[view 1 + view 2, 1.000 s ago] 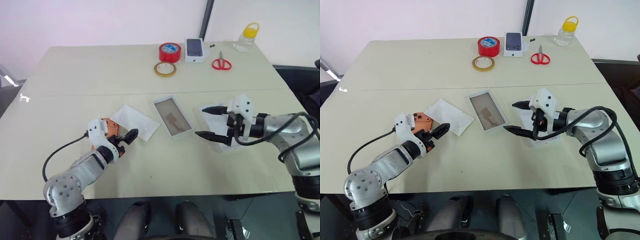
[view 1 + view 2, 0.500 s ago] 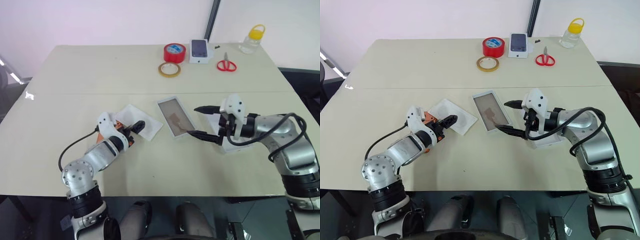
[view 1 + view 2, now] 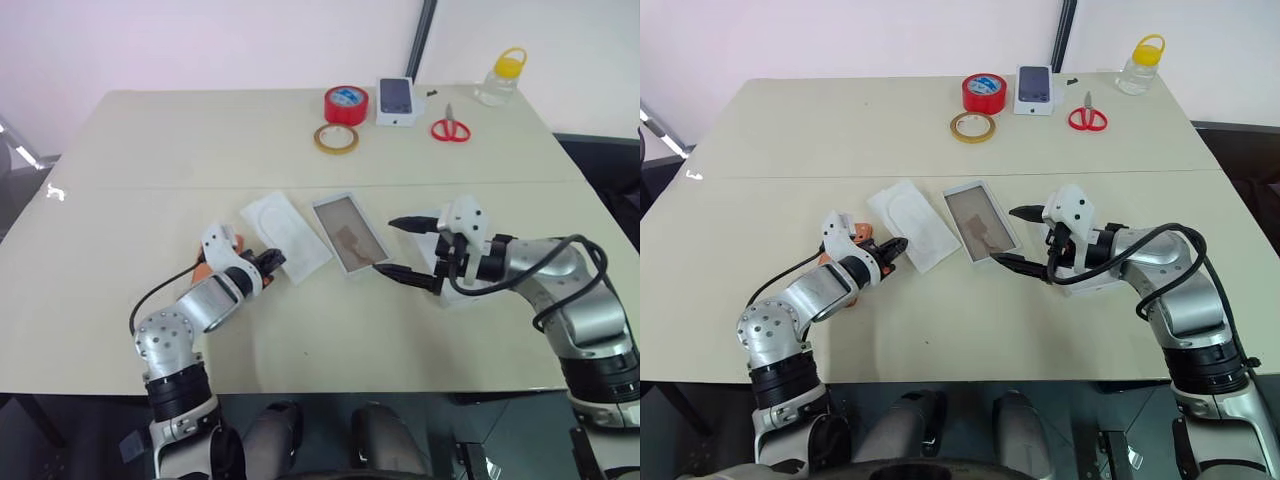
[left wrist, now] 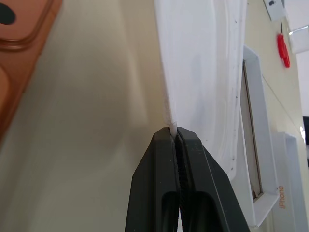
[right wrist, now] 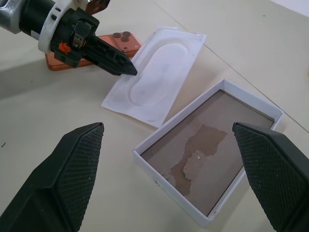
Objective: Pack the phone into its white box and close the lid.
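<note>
Left hand [image 3: 898, 245]: fingers pinched shut on the edge of the flat white insert [image 3: 913, 222], which lies on the surface [image 3: 800, 130] just left of the white box [image 3: 981, 221]. Box tray open, brownish floor bare. Phone [image 5: 91, 52] flat on the surface beside the insert, behind the left hand. Right hand [image 3: 1022, 236]: fingers spread wide, gripping nothing, hovering at the box's right side, over the lid [image 3: 437, 263]
</note>
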